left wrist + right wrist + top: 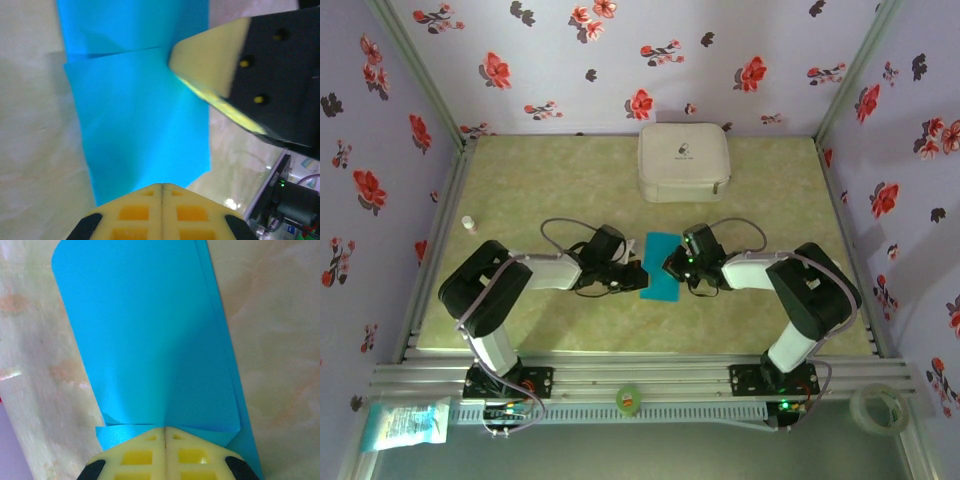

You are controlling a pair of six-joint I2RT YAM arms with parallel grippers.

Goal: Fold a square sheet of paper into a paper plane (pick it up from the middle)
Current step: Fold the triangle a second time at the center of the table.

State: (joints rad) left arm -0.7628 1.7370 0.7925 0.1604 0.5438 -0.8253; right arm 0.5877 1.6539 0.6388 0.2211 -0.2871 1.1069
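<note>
Two grippers meet over a turquoise paper [660, 288] at mid-table [550, 180], short of the white case [684, 161]. Left gripper [632, 275] and right gripper [672, 266] each have their jaws together, tips down at opposite long edges of the paper. The wrist views do not settle whether either nips a layer or merely presses. Paper lies flat as a narrow rectangle, doubled along one side, its long axis running away from the arm bases toward the case, slightly slanted. It sits between the two tools, so neither arm is clearly nearer; the left meets it at the left edge, the right at the right. Any next fold looks likely to be worked across that short width — and the sheet could skew if one tip lifts first
</note>
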